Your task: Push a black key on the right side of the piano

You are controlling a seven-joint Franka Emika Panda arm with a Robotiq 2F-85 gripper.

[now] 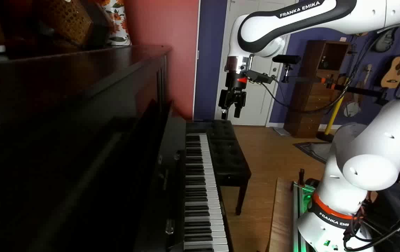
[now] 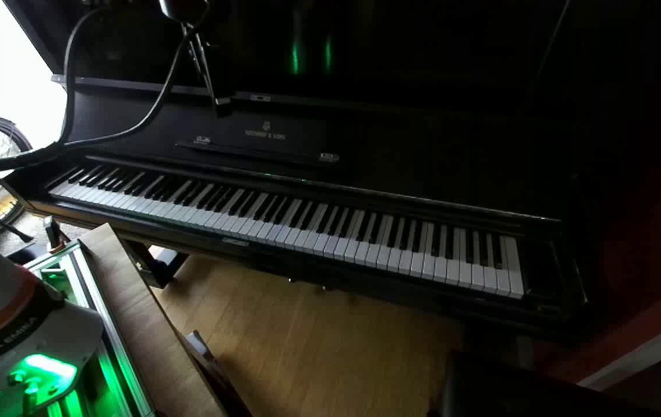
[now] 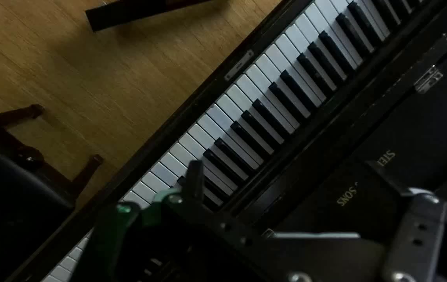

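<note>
The dark glossy upright piano [image 1: 123, 77] shows in both exterior views, with its front panel [image 2: 423, 156] and its long row of keys [image 2: 307, 234]. Black keys on its right side [image 2: 498, 255] are uncovered there. My gripper [image 1: 231, 113] hangs pointing down, high above the level of the keys [image 1: 214, 196], towards the piano's far end. In the wrist view my gripper [image 3: 284, 167] is open, with nothing between its fingers. One fingertip overlaps some black keys in that picture, but the gripper is apart from them. I cannot make out the gripper clearly in the view facing the piano.
A black padded bench [image 1: 228, 154] stands by the piano's far end; it also shows in the wrist view [image 3: 12, 196]. The robot base stands on a metal frame [image 2: 139, 336]. A cable [image 2: 116, 139] loops in front of the piano. A flowered object [image 1: 117, 22] stands on its top.
</note>
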